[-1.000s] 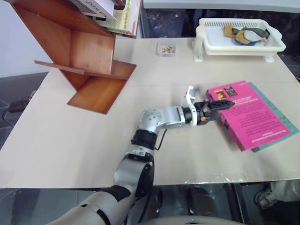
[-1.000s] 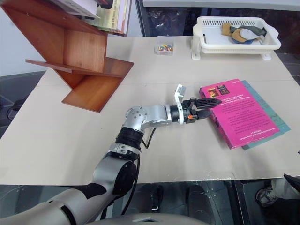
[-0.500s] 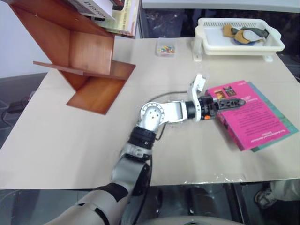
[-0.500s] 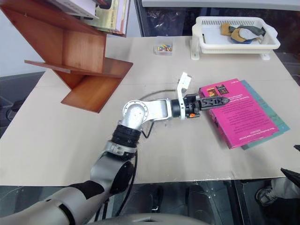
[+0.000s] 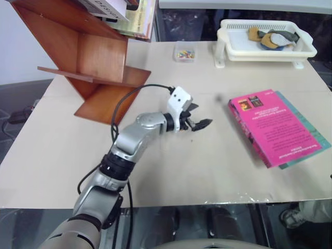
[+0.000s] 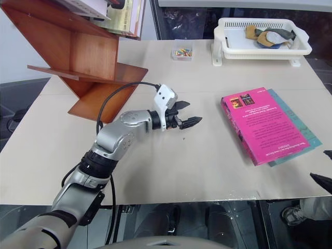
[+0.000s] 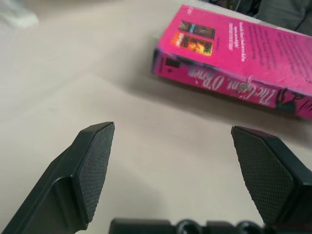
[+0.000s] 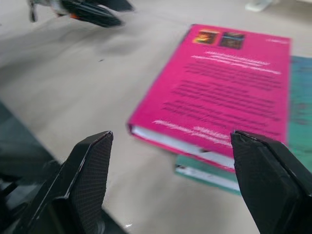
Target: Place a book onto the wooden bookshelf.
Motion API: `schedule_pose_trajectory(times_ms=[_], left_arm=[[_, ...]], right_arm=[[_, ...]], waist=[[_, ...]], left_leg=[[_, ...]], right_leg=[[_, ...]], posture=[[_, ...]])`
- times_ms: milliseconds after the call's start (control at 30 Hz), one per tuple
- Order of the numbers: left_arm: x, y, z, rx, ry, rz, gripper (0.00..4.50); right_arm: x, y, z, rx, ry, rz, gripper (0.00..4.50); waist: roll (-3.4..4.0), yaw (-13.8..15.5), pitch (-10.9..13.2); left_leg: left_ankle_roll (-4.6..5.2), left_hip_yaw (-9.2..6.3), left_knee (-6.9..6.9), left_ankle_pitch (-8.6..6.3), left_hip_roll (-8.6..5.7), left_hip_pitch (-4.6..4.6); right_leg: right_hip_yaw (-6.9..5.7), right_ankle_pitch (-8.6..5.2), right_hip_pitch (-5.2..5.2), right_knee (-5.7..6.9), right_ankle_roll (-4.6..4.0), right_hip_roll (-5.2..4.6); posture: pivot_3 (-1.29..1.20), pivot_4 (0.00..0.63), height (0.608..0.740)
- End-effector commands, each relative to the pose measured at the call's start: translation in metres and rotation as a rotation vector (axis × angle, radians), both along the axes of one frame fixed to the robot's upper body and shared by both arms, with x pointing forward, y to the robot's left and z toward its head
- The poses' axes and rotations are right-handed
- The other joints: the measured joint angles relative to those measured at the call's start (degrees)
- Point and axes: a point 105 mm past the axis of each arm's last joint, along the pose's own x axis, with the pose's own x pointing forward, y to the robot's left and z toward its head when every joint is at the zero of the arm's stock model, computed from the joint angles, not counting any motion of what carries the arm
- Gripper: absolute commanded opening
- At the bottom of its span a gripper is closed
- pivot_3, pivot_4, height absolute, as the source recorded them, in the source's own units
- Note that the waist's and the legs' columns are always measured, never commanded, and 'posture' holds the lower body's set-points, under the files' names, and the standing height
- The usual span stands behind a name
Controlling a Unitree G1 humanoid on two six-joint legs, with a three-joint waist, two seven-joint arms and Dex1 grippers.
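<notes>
Nothing done yet — the book [image 5: 275, 127] lies ungrasped at three o'clock, both hands [image 5: 199, 123] wide, the wooden bookshelf [image 5: 88, 62] at ten.

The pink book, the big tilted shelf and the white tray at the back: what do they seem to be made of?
The pink book: paper with a smooth, slightly glossy cover, white page edges showing. The wooden bookshelf: reddish-brown wood or veneer, visible grain, soft sheen. The white tray: probably moulded plastic, with slotted walls.
</notes>
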Motion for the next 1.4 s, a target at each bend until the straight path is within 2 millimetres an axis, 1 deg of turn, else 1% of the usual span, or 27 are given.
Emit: schedule_pose_trajectory(times_ms=[33, 100, 200, 300, 433, 533, 667, 733, 767, 867, 933, 1133, 1233, 1400], left_arm=[[-0.012, 0.019, 0.032, -0.091, -0.114, -0.015, 4.23], [-0.016, 0.027, 0.031, -0.076, -0.125, -0.015, 4.23], [-0.021, 0.030, 0.035, -0.101, -0.134, -0.011, 4.23], [-0.031, 0.027, 0.042, -0.133, -0.141, -0.051, 4.23], [-0.037, 0.031, 0.041, -0.107, -0.154, -0.049, 4.23], [-0.039, 0.035, 0.038, -0.059, -0.170, -0.051, 4.23], [-0.040, 0.039, 0.039, -0.022, -0.193, -0.052, 4.23], [-0.041, 0.043, 0.042, -0.016, -0.204, -0.044, 4.23], [-0.040, 0.046, 0.043, -0.007, -0.218, -0.030, 4.23], [-0.047, 0.051, 0.046, 0.009, -0.236, -0.052, 4.23], [-0.055, 0.054, 0.047, 0.014, -0.242, -0.087, 4.23], [-0.069, 0.067, 0.054, 0.007, -0.254, -0.158, 4.23], [-0.076, 0.068, 0.055, 0.007, -0.260, -0.204, 4.23], [-0.088, 0.066, 0.058, -0.009, -0.258, -0.301, 4.23]], right_arm=[[0.029, -0.032, -0.007, -0.027, -0.039, -0.171, 3.93], [0.045, -0.045, -0.009, -0.023, -0.054, -0.239, 3.93], [0.066, -0.065, -0.009, -0.044, -0.099, -0.324, 3.93], [0.082, -0.077, -0.010, -0.025, -0.107, -0.375, 3.93], [0.110, -0.092, -0.014, -0.046, -0.130, -0.475, 3.93], [0.131, -0.094, -0.020, -0.036, -0.135, -0.526, 3.93], [0.151, -0.099, -0.023, -0.071, -0.139, -0.593, 3.93], [0.160, -0.098, -0.024, 0.010, -0.111, -0.613, 3.93], [0.164, -0.100, -0.026, 0.010, -0.103, -0.631, 3.93], [0.167, -0.109, -0.031, -0.063, -0.079, -0.699, 3.93], [0.169, -0.108, -0.033, -0.042, -0.068, -0.696, 3.93], [0.169, -0.106, -0.043, -0.029, -0.013, -0.682, 3.93], [0.168, -0.106, -0.049, -0.036, 0.007, -0.684, 3.93], [0.169, -0.104, -0.056, -0.031, 0.032, -0.681, 3.93]], waist=[[-0.04, -0.4, 0.0], [-0.01, -0.7, -0.1], [0.08, -0.3, -0.1], [0.05, -0.2, -0.1], [0.07, -0.4, -0.1], [0.10, -1.6, -0.1], [0.10, -1.9, -0.1], [0.11, -1.9, -0.1], [0.11, -1.9, -0.1], [0.10, -1.9, -0.1], [0.10, -1.8, -0.1], [0.12, -2.0, -0.1], [0.12, -2.0, -0.1], [0.12, -2.1, -0.1]], left_leg=[[0.00, 0.01, 0.01, 0.00, 0.00, 0.01], [0.00, 0.15, 0.01, 0.00, 0.02, 0.11], [0.00, 0.16, 0.00, 0.01, 0.01, 0.14], [0.00, 0.12, 0.04, 0.02, -0.02, 0.10], [0.01, 0.07, 0.07, 0.02, 0.00, 0.06], [0.01, 0.24, 0.07, 0.02, -0.01, 0.15], [0.01, 0.25, 0.05, 0.02, 0.03, 0.19], [0.01, 0.26, 0.04, 0.02, 0.05, 0.18], [0.01, 0.28, 0.02, 0.02, 0.04, 0.18], [0.01, 0.27, 0.03, 0.01, 0.04, 0.16], [0.01, 0.25, 0.00, 0.01, 0.05, 0.14], [0.01, 0.26, -0.02, 0.01, 0.05, 0.02], [0.01, 0.26, -0.03, 0.01, 0.07, 0.03], [0.02, 0.27, -0.02, 0.01, 0.07, 0.03]], right_leg=[[0.00, 0.00, 0.00, 0.01, 0.00, -0.01], [0.08, 0.00, 0.01, 0.05, 0.00, 0.01], [0.06, 0.00, 0.01, 0.13, 0.00, 0.03], [-0.01, 0.01, 0.01, 0.13, 0.00, 0.03], [-0.03, 0.00, 0.01, 0.08, -0.01, 0.08], [0.13, 0.01, 0.01, 0.15, 0.00, 0.09], [0.12, 0.01, 0.02, 0.18, -0.01, 0.16], [0.13, 0.01, 0.01, 0.18, -0.01, 0.33], [0.16, 0.01, 0.01, 0.17, -0.01, 0.32], [0.16, 0.01, 0.01, 0.13, -0.01, 0.32], [0.15, 0.01, 0.00, 0.09, -0.02, 0.31], [0.16, 0.01, -0.11, 0.06, -0.02, 0.21], [0.15, 0.01, -0.11, 0.07, -0.03, 0.23], [0.16, 0.01, -0.11, 0.07, -0.02, 0.24]], posture=[[0.00, 0.150, 0.740], [0.00, 0.150, 0.740], [0.00, 0.150, 0.740], [0.00, 0.150, 0.740], [0.00, 0.150, 0.740], [0.00, 0.150, 0.740], [0.00, 0.150, 0.740], [0.00, 0.150, 0.740], [0.00, 0.150, 0.740], [0.00, 0.150, 0.740], [0.00, 0.150, 0.740], [0.00, 0.150, 0.740], [0.00, 0.150, 0.740], [0.00, 0.150, 0.740]])
